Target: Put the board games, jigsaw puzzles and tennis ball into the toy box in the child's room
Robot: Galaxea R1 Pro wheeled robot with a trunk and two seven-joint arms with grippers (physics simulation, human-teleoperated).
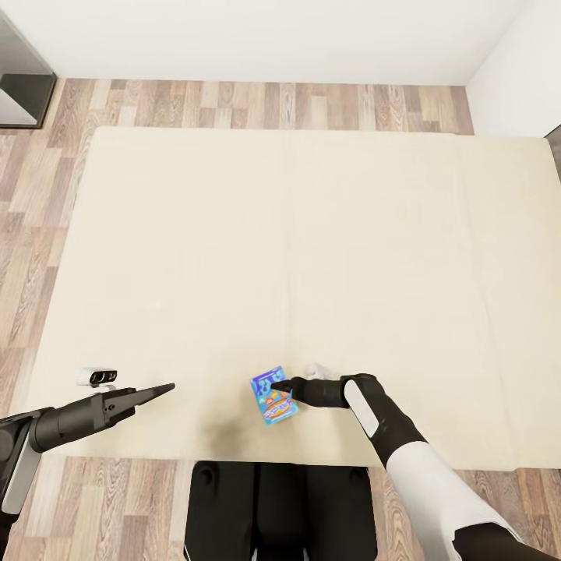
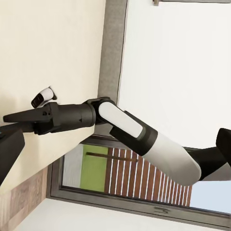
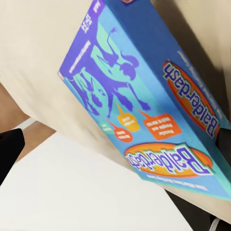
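Right tool (image 1: pixel 282 385) open at board game (image 1: pixel 273 400)

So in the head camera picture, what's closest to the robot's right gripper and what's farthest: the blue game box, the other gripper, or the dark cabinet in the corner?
1. Blue game box, right at the right gripper, on the bed's near edge.
2. Left gripper, out to the left over the bed.
3. Dark cabinet, in the far left corner.
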